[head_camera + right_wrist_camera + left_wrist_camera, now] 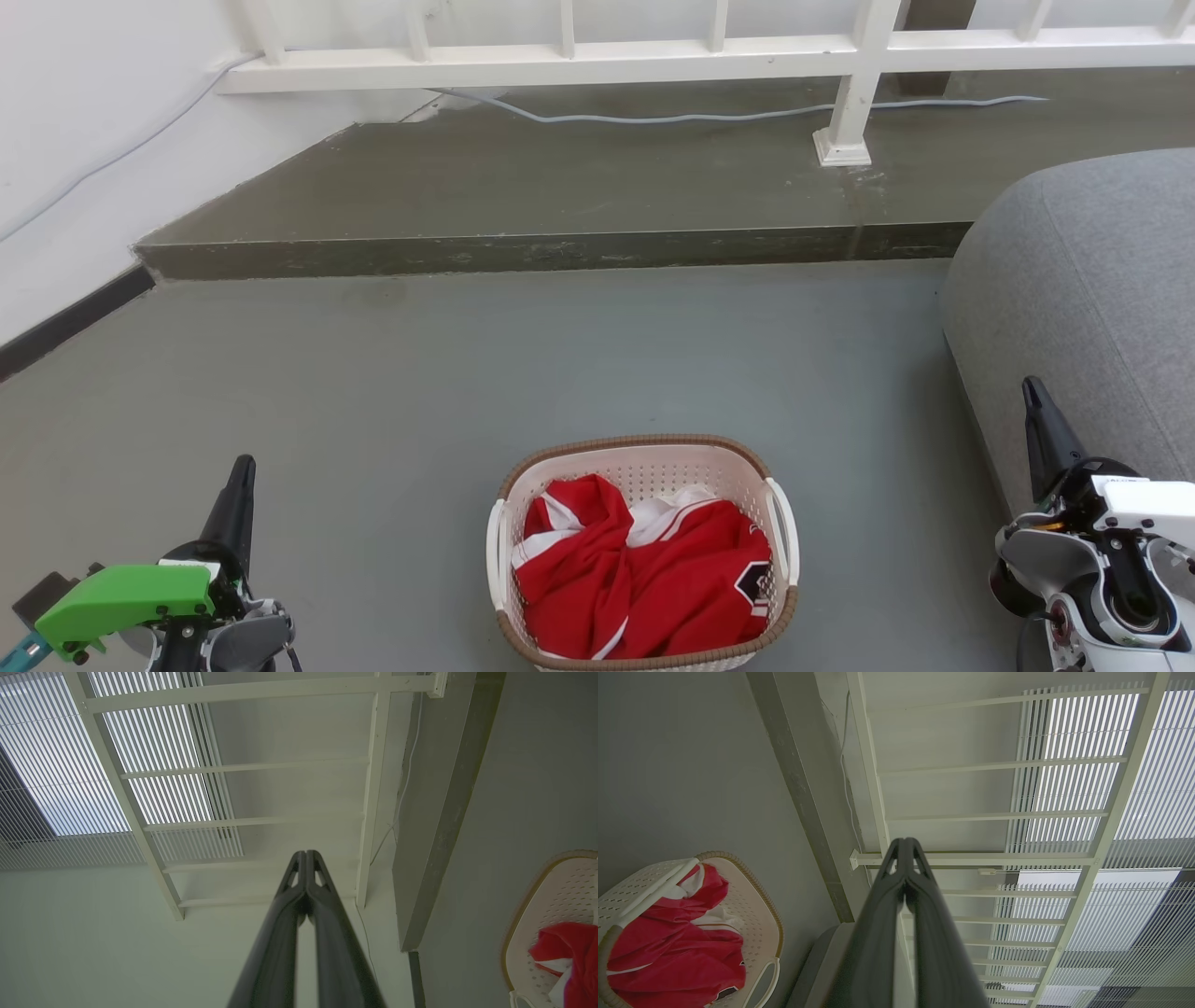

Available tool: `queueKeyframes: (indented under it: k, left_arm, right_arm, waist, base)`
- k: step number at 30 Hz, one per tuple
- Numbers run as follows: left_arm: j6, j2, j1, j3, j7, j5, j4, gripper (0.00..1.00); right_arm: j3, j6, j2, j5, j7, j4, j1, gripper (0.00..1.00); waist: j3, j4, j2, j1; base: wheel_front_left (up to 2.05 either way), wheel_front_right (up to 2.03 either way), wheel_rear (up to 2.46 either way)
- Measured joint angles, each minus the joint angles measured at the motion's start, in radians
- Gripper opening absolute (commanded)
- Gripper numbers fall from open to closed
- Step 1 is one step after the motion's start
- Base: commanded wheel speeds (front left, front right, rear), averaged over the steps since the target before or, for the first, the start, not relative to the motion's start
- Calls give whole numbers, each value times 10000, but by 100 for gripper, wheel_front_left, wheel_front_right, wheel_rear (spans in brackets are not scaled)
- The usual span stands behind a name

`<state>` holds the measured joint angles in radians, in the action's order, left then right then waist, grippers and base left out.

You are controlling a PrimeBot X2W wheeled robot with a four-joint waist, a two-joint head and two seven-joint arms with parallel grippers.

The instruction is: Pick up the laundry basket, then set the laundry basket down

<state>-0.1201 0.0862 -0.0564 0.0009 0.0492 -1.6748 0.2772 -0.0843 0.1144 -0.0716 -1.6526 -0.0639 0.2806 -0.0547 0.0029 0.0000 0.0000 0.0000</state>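
Laundry basket (pixel 644 474) sits on floor (pixel 373 392) btwn left end effector (pixel 243 471) & right end effector (pixel 1032 392), both clenched empty; prob. light, stiff plastic w/ soft red clothes (pixel 653 579) inside, so grab its white side handles (pixel 784 527).

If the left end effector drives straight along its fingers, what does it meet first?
Probably the white railing; depth is unclear. The left end effector points past the laundry basket, which sits off to its side.

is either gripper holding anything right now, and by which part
Nothing is held. The left gripper and right gripper both have their jaws shut and empty, to either side of the laundry basket, which sits untouched on the floor.
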Motion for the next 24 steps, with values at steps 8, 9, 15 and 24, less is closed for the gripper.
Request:
queueKeyframes:
  k: [8, 9, 15, 24]
  left_arm:
    - [0, -4, 0, 8, 25, 2, -4, 0]
    - [0, -6, 0, 8, 25, 2, -4, 0]
    - [0, -6, 0, 13, 25, 2, -6, 0]
    - [0, -10, 0, 21, 25, 4, -10, 0]
  right_arm:
    - [-10, 0, 2, 0, 0, -2, 0, 0]
    - [-10, 0, 4, 0, 0, -2, 0, 0]
    - [-15, 2, 6, 2, 0, -2, 0, 0]
    - [-21, 0, 8, 2, -2, -4, 0, 0]
  waist:
    - [0, 0, 0, 0]
    - [1, 0, 0, 0]
    - [1, 0, 0, 0]
    - [1, 0, 0, 0]
  base:
    - [0, 0, 0]
    - [0, 0, 0]
    - [0, 0, 0]
    - [0, 0, 0]
